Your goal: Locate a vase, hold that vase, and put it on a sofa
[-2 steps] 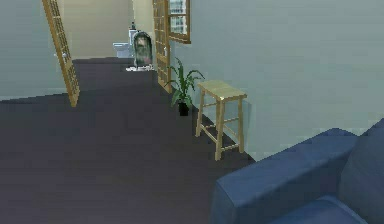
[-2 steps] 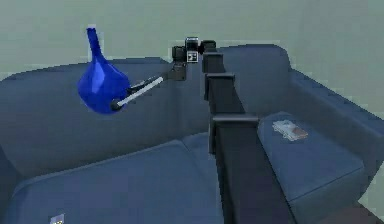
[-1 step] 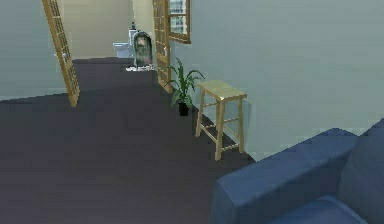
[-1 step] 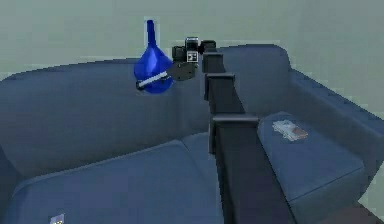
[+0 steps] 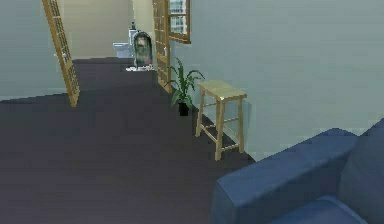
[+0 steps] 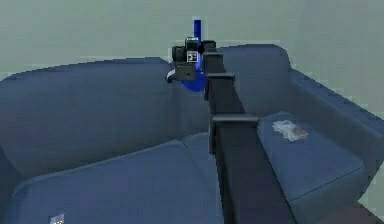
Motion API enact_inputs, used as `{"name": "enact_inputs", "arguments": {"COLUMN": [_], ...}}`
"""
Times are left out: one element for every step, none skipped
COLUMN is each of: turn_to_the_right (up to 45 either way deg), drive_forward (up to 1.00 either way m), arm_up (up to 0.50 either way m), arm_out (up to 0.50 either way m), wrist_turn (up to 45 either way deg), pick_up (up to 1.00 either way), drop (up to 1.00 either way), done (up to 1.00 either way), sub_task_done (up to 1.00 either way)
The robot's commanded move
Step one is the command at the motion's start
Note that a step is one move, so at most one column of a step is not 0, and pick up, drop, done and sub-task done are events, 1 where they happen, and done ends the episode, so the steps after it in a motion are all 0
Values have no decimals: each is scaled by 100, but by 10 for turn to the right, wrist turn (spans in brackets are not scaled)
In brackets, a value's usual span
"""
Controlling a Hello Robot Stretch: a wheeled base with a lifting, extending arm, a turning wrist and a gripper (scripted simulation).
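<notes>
Over sofa [image 6: 100, 120], claw [image 6: 179, 70] holding vase [image 6: 197, 28]

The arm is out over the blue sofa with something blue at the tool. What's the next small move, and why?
Probably lower the arm a little. The blue vase hangs at the tool above the sofa seat, close to its backrest, so it likely has to come down before it can rest there.

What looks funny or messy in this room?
Nothing much. The stool and potted plant stand upright. Only two small flat things lie loose on the sofa seat, where someone might sit.
</notes>
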Motion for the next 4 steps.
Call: {"name": "enact_inputs", "arguments": {"turn_to_the_right": [0,0,0,0], "drive_forward": [0,0,0,0], "arm_up": [-24,-32,0,10], "arm_out": [0,0,0,0], "wrist_turn": [0,0,0,0], "pick_up": [0,0,0,0], "drop": [0,0,100,0], "done": [0,0,0,0], "sub_task_done": [0,0,0,0]}}
